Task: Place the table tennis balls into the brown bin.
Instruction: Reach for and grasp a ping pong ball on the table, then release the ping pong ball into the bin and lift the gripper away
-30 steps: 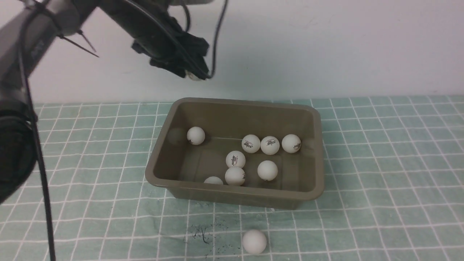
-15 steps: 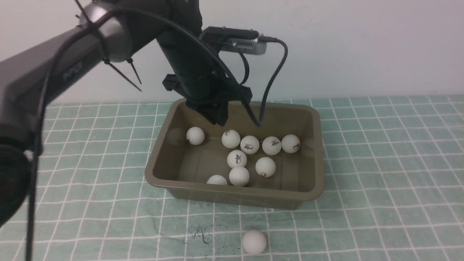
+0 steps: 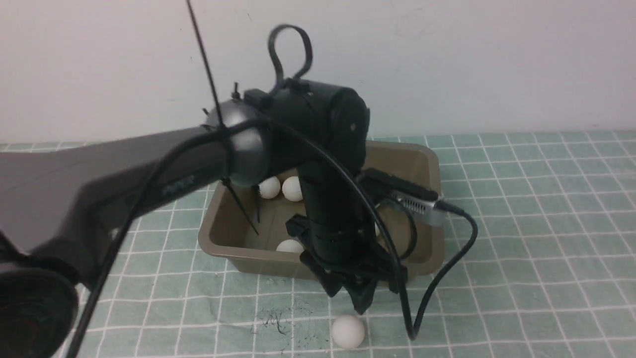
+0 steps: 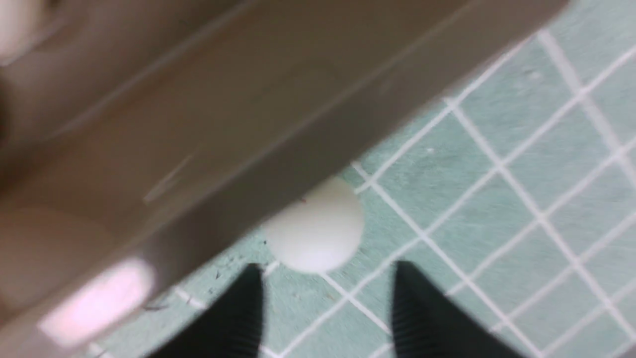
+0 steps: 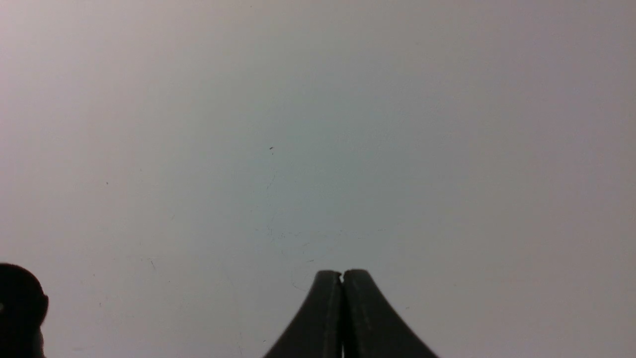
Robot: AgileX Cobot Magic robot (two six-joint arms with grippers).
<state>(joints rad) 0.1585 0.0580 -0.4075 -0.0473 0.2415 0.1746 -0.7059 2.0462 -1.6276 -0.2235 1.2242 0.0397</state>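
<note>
Left fingers (image 4: 238, 318) spread apart, empty; 1 white plastic table tennis ball (image 4: 315, 228) lies just ahead of their tips, the olive-brown rectangular plastic bin (image 4: 223, 124) just beyond it. Right fingers (image 5: 328, 308) pressed together.

The bin (image 3: 214, 233) is brown with round corners. It sits upright and open on the counter (image 3: 521, 223). Small white balls (image 3: 269, 187) lie inside it. Two are side by side near the far left corner. Another one (image 3: 289, 245) lies by the near wall. Part of the bin is hidden. One last ball (image 3: 348, 331) lies outside on the counter, near the front of the bin.
</note>
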